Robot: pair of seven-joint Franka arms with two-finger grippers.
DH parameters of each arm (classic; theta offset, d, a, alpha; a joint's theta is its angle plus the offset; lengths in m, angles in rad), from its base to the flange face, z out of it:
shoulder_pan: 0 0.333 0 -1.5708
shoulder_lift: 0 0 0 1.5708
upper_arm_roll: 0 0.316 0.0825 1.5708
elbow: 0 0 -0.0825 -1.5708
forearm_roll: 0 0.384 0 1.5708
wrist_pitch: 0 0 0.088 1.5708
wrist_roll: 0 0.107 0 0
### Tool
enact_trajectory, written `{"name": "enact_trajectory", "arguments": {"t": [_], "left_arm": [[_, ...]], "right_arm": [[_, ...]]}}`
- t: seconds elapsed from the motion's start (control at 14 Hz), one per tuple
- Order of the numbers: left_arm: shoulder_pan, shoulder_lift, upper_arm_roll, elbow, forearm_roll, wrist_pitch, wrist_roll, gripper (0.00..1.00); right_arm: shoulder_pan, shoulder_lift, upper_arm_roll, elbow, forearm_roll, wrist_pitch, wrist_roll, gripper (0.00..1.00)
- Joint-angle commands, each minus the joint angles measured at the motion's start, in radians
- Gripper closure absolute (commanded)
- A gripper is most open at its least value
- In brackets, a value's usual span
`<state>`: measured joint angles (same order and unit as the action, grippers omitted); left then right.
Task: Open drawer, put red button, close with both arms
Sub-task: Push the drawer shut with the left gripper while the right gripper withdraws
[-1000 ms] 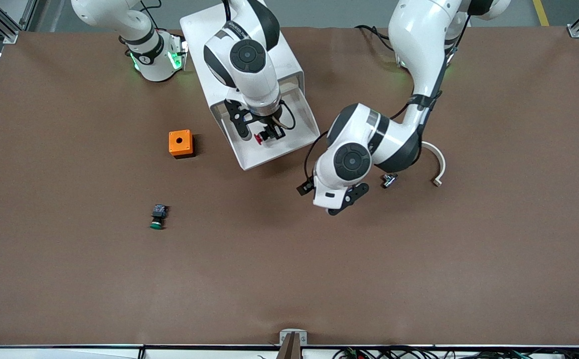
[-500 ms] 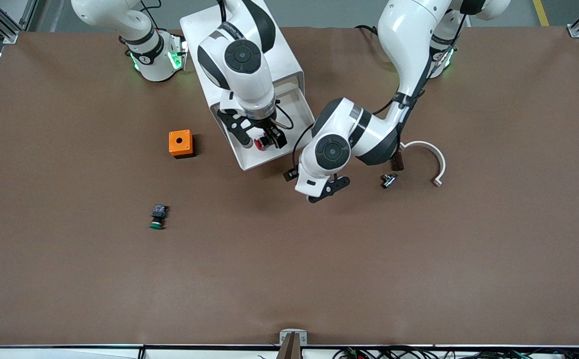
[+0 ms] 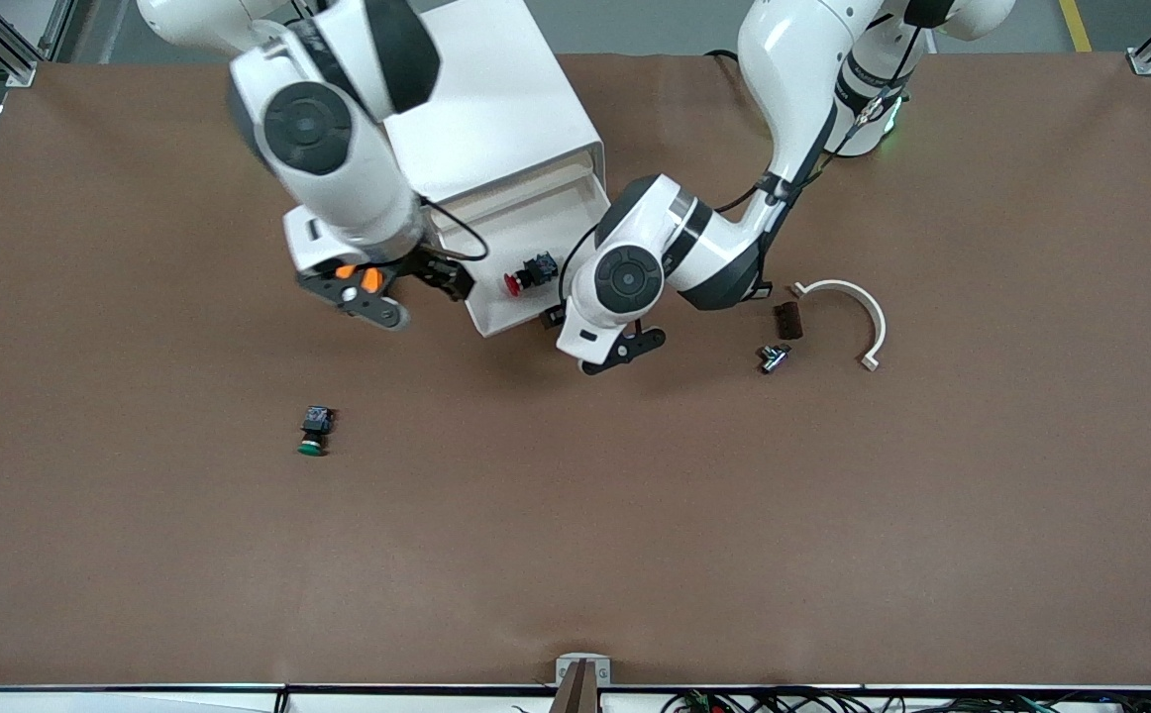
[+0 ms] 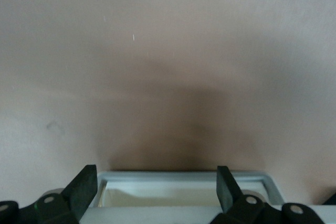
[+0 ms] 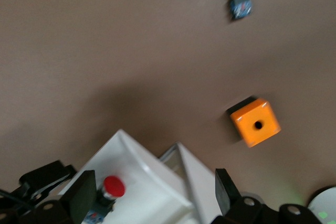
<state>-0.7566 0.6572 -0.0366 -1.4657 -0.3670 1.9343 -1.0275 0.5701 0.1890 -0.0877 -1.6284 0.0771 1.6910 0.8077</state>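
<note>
Now the red button [image 3: 529,273], light, hard and best pinched across its blocky body, lies in the open drawer [image 3: 575,213] toward the desk's top edge, both the right tool [image 3: 407,292] and left tool [image 3: 600,342] spread empty.

Two glossy white jointed arms [image 3: 793,89], black bands, round dark joint caps, black cables, blocky black fingers [image 4: 227,187]

Bench [image 3: 575,545]: plain brown. Drawer [image 3: 536,257] and cabinet [image 3: 481,109]: white. Red button [image 3: 528,274]: red cap, dark blue-black body. Second button [image 3: 313,432]: green cap, dark body. Box [image 5: 255,122]: orange, black hole. Curved bracket [image 3: 858,315]: white. Arms: white with black bands.
</note>
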Motion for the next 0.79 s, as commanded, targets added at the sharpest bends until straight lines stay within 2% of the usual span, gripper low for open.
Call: {"name": "enact_trajectory", "arguments": {"t": [0.0, 0.29, 0.71], "left_arm": [[0.003, -0.067, -0.057, -0.087, 0.005, 0.015, -0.057, 0.00], [-0.019, -0.059, -0.120, -0.090, 0.005, 0.017, -0.146, 0.00], [-0.096, -0.054, -0.123, -0.094, 0.003, 0.046, -0.261, 0.00]], "right_arm": [[-0.114, -0.055, 0.017, -0.004, -0.037, -0.051, -0.255, 0.00], [-0.263, -0.095, 0.017, -0.004, -0.049, -0.066, -0.552, 0.00], [-0.498, -0.109, 0.017, 0.018, -0.049, -0.144, -0.881, 0.00]]}}
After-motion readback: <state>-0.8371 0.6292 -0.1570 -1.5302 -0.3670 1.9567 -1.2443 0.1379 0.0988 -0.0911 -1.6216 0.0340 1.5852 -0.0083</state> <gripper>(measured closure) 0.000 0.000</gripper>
